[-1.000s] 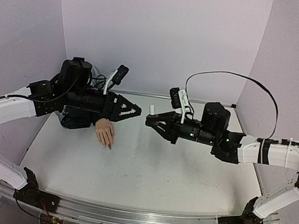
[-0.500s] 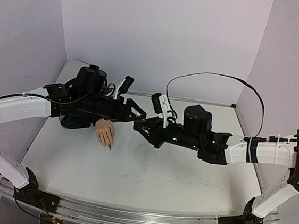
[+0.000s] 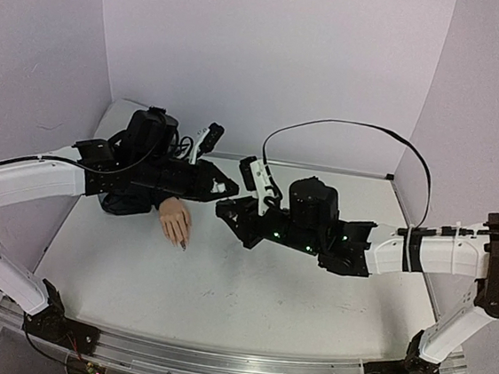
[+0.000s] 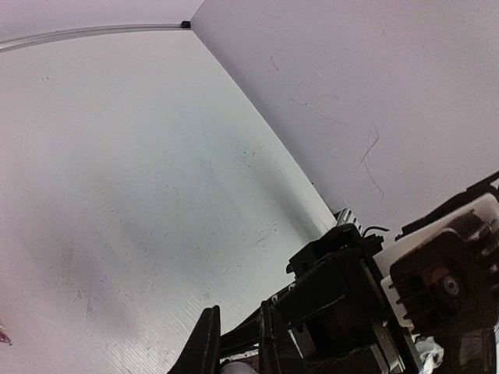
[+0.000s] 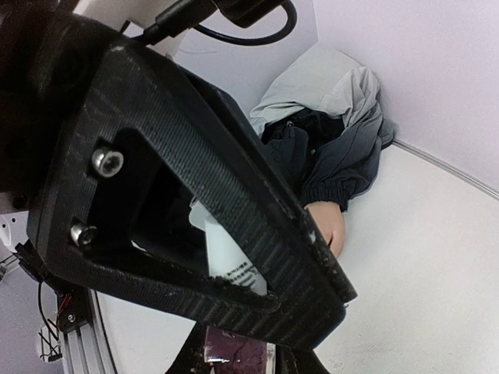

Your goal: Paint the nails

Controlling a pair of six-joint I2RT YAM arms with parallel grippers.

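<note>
Two grippers tip to tip: left gripper [image 3: 231, 188] pinches white cap [image 5: 227, 258], right gripper [image 3: 224, 209] clamps purple bottle [image 5: 238, 355]; mannequin hand [image 3: 175, 221] beside left fingertips.

The left gripper [image 3: 229, 188] is matt black plastic. Seen close from the right wrist, its finger shows fine ridged layers, with two shiny silver metal screw heads [image 5: 107, 161] set in it. The white cylindrical cap [image 5: 228, 257] looks like smooth plastic with small print. The dark purple bottle [image 5: 234, 354] is glossy. The peach-coloured mannequin hand [image 3: 175, 223] has smooth, faintly sheeny skin. Its black and grey cloth sleeve [image 5: 343, 156] is soft, creased and matt. The white table top [image 3: 248, 285] is matt and lightly scuffed. The white shell of the left arm [image 3: 22, 185] is glossy plastic. The near silver rail [image 3: 213, 359] is metal.
</note>
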